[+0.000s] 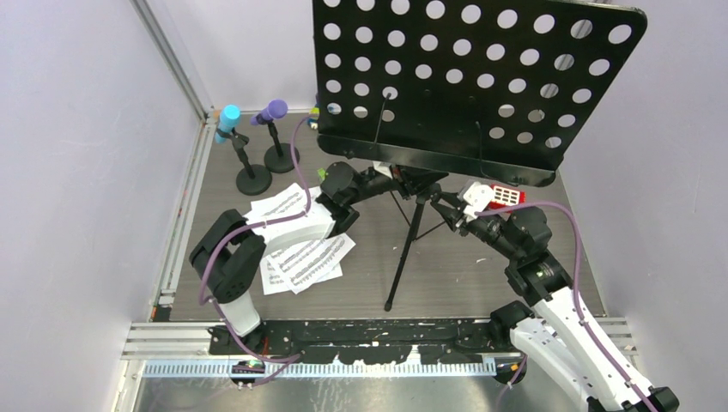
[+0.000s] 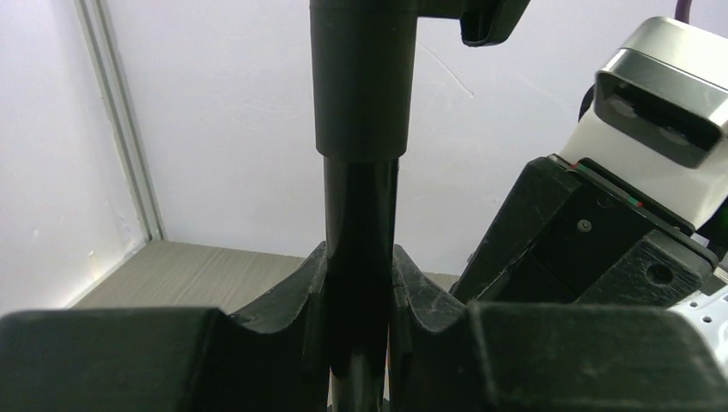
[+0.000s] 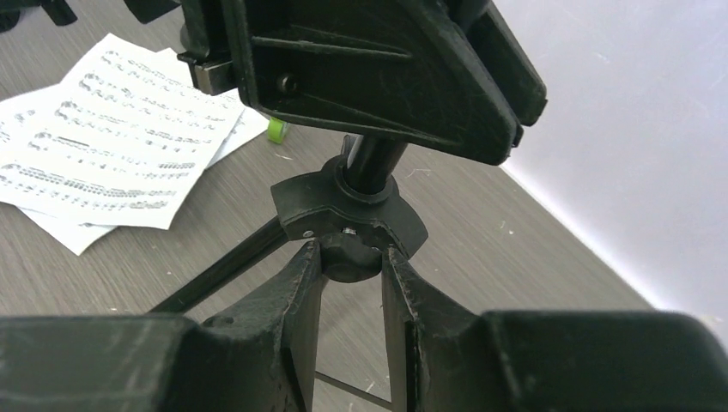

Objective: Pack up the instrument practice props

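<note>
The black perforated music rack point(image 1: 481, 77) stands on tripod legs point(image 1: 403, 257) at mid table. My left gripper point(image 1: 397, 178) is shut on its upright pole point(image 2: 360, 215) just below the thicker collar. My right gripper point(image 1: 442, 204) is shut on the round knob point(image 3: 352, 260) under the tripod hub point(image 3: 343, 206). White sheet-music pages point(image 1: 300, 253) lie on the table under my left arm and also show in the right wrist view point(image 3: 112, 146). The cyan microphone point(image 1: 228, 120) and the purple microphone point(image 1: 273, 112) stand in black round-based holders point(image 1: 253, 180) at the back left.
A small red block with a white grid point(image 1: 502, 197) lies behind my right wrist. A small green brick point(image 3: 276, 130) lies by the pages. Walls close the table on the left, back and right. A metal rail point(image 1: 386, 330) runs along the near edge.
</note>
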You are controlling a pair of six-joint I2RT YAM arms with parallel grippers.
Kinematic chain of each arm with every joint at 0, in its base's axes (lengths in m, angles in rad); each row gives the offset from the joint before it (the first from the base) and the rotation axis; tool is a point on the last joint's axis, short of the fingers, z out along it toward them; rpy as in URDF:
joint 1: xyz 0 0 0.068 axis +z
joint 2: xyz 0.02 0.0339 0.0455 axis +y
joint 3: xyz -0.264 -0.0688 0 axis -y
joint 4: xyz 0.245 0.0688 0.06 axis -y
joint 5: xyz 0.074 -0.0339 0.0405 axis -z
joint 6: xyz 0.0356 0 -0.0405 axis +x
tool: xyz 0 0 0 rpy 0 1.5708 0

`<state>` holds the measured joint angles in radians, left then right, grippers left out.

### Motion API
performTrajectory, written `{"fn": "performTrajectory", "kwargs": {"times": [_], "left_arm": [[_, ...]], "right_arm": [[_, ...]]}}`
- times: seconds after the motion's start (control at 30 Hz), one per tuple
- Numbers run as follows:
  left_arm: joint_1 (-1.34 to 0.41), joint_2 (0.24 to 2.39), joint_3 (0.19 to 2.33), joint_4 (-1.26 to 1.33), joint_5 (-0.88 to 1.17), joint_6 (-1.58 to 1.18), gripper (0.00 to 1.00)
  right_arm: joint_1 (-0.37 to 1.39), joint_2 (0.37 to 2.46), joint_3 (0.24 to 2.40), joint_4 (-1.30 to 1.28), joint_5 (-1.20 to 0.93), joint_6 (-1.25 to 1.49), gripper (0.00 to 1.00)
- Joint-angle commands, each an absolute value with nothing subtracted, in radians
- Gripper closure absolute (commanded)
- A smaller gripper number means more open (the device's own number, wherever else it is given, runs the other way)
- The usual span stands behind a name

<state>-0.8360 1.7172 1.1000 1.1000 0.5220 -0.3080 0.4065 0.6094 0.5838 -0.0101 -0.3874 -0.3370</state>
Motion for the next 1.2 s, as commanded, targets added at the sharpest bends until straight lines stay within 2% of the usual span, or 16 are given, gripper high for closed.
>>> {"fn": "performTrajectory", "kwargs": {"times": [0.0,0.17,0.33,0.47,0.6,0.73,0.9,1.0,1.07,1.17], "left_arm": [[-0.817,1.746,1.138,0.969,0.552,-0.406,1.00],[-0.815,1.737,1.140,0.963,0.559,-0.409,1.00],[-0.815,1.723,1.143,0.937,0.565,-0.400,1.00],[-0.815,1.710,1.145,0.905,0.570,-0.386,1.00],[-0.815,1.692,1.137,0.886,0.573,-0.375,1.00],[-0.810,1.685,1.122,0.886,0.574,-0.374,1.00],[-0.799,1.671,1.101,0.905,0.575,-0.385,1.00],[-0.781,1.659,1.083,0.918,0.584,-0.403,1.00],[-0.769,1.649,1.065,0.927,0.585,-0.408,1.00],[-0.763,1.636,1.046,0.931,0.577,-0.407,1.00]], "right_arm": [[0.417,0.623,0.603,-0.086,-0.390,-0.460,0.99],[0.435,0.658,0.627,-0.164,-0.352,-0.639,0.99],[0.472,0.665,0.621,-0.130,-0.347,-0.789,0.99],[0.511,0.668,0.619,-0.193,-0.358,-1.036,1.00],[0.561,0.680,0.621,-0.267,-0.265,-1.207,1.00],[0.620,0.693,0.628,-0.277,-0.179,-1.254,1.00],[0.632,0.704,0.638,-0.262,-0.207,-1.201,0.97],[0.632,0.674,0.610,-0.203,-0.272,-1.093,0.75],[0.631,0.651,0.592,-0.177,-0.318,-1.013,0.44],[0.631,0.616,0.554,-0.101,-0.360,-0.886,0.04]]}}
